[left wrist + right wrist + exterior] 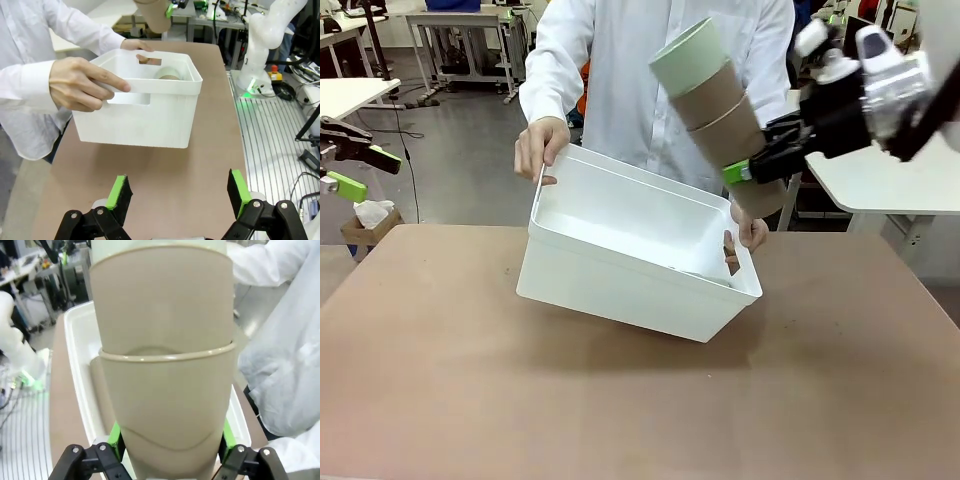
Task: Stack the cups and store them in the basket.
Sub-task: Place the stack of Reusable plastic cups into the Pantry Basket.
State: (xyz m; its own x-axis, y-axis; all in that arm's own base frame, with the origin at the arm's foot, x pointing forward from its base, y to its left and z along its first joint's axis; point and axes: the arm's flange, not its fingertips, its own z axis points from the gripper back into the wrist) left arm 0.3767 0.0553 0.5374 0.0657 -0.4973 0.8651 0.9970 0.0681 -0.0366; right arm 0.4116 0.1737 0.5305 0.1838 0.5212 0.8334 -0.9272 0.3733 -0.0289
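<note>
A stack of cups (715,100), one mint green on top of two brown, hangs tilted above the far right of the basket, with my right gripper (760,165) shut on its lowest brown cup. Close up, the brown stack (165,365) sits between the green pads (115,437) of my right gripper (170,460). A person holds the white basket (620,285) by both ends, tipped toward me. Another brown cup (168,74) lies inside the basket (145,117). My left gripper (362,170) hangs open at the far left, away from the basket, and its fingers (120,192) hold nothing.
The person's hands (538,145) grip the basket's short ends, one hand (80,82) through a handle slot. The brown table (440,380) is bare around the basket. The right arm's white base (260,45) stands past the table's edge, beside a ribbed metal surface (270,150).
</note>
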